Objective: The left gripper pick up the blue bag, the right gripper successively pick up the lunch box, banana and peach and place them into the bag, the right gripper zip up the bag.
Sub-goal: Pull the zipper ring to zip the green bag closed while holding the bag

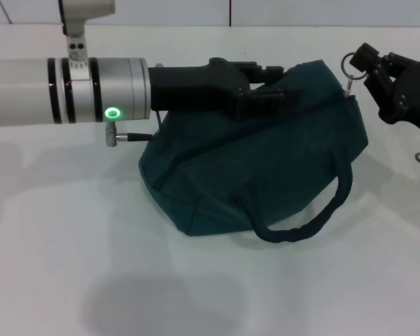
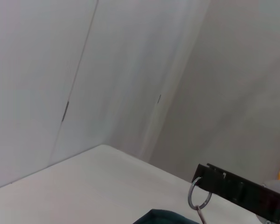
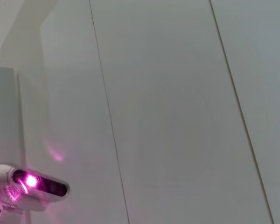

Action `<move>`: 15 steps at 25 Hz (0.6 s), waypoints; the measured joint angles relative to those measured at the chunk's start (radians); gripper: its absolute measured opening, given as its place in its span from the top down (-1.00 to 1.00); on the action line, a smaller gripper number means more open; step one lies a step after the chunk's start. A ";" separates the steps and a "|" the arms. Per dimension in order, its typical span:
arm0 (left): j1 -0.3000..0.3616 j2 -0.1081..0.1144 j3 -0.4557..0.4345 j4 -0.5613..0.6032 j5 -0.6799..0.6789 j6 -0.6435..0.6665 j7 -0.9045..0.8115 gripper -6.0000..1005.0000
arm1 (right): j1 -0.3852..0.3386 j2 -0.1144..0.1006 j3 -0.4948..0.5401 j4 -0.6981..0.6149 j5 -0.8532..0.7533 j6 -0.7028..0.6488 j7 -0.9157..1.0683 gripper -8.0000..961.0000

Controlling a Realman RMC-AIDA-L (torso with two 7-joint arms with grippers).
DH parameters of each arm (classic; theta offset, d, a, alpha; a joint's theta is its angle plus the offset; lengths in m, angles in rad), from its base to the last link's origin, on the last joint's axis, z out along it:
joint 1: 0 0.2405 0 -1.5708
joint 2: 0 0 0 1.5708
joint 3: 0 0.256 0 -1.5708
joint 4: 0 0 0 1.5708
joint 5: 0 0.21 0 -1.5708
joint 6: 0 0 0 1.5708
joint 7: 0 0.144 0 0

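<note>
One looped handle (image 1: 304, 220) hangs from the soft blue bag (image 1: 266, 168); left gripper (image 1: 269, 87) closes in on its top fabric, right gripper (image 1: 360, 63) pinches the metal ring pull (image 1: 349, 64).

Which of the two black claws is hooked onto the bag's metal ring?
The right gripper, on the all-black arm, holds the metal ring pull; the left gripper, with the silver wrist, is closing in on the blue bag.

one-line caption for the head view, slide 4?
Left gripper closes in on the top of the blue bag while the right gripper holds the zipper's ring pull.

White wall panels (image 3: 168, 116) with seams, and a pink-lit device (image 3: 28, 186) nearby.
</note>
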 joint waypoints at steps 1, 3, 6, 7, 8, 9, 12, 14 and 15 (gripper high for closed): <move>0.003 -0.004 -0.004 0.001 -0.003 0.002 0.009 -0.42 | 0.000 0.000 0.000 0.001 0.001 -0.001 0.000 0.95; 0.006 -0.007 -0.017 0.001 -0.003 0.004 0.013 -0.24 | -0.001 0.000 0.001 0.003 0.003 -0.002 0.000 0.95; 0.009 -0.011 -0.036 0.001 0.002 0.008 0.023 0.02 | -0.002 0.000 0.000 0.005 0.005 -0.002 0.000 0.95; 0.011 -0.012 -0.037 0.001 0.000 0.012 0.037 0.09 | -0.002 0.000 0.001 0.007 0.006 -0.002 0.000 0.95; 0.011 -0.012 -0.038 0.001 0.000 0.015 0.047 0.17 | -0.002 0.000 0.002 0.010 0.006 -0.002 0.000 0.95; 0.012 -0.014 -0.038 0.001 -0.001 0.020 0.060 0.24 | -0.002 0.000 0.004 0.013 0.006 -0.002 0.000 0.95; 0.013 -0.022 -0.038 0.002 0.006 0.030 0.088 0.45 | -0.002 0.000 0.006 0.016 0.006 -0.002 0.000 0.95; 0.013 -0.025 -0.039 0.002 0.009 0.033 0.105 0.57 | -0.002 0.000 0.007 0.016 0.006 -0.002 0.000 0.95; 0.014 -0.026 -0.039 0.002 0.009 0.035 0.112 0.63 | -0.002 0.000 0.007 0.016 0.006 -0.002 0.000 0.95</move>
